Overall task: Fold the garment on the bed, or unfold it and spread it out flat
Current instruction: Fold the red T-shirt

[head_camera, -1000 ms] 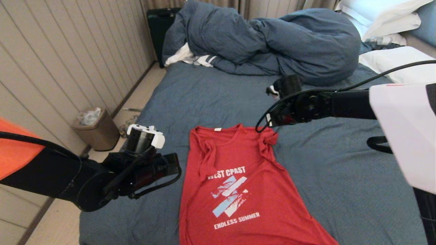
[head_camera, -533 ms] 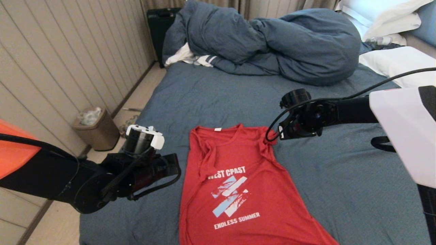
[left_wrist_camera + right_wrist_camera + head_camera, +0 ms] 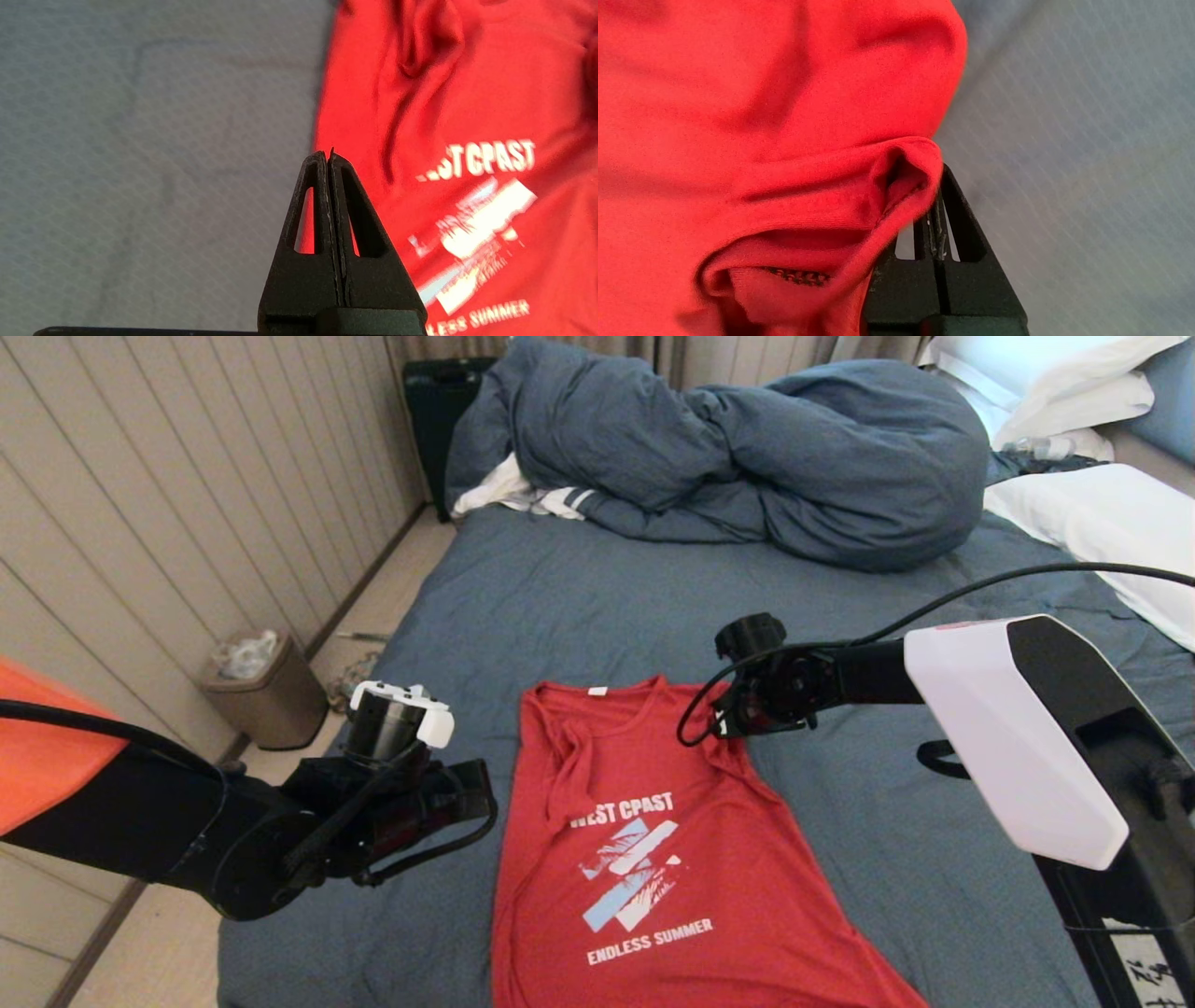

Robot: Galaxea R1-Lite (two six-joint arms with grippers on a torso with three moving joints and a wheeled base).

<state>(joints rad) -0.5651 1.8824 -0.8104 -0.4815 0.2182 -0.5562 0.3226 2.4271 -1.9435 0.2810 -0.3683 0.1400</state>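
- Head view: the garment (image 3: 644, 859) is lying print-up on the bed (image 3: 579, 588), its collar toward the bunched duvet (image 3: 747, 448) and its hem running off the near edge of the picture. The right gripper (image 3: 724, 723) is now sitting on the bunched sleeve at the shirt's right shoulder, having come in and down from over the bare sheet a second ago. The left gripper (image 3: 471, 793) is hovering beside the shirt's left edge, unmoved since then.
- Left wrist view: the left gripper (image 3: 329, 156) is closed on nothing, its tips lying over the boundary between sheet and red cloth.
- Right wrist view: the right gripper (image 3: 931, 219) is closed, with a rolled fold of the red sleeve draped over its tips; it seems to be pinching that fold, though the cloth is hiding the contact.
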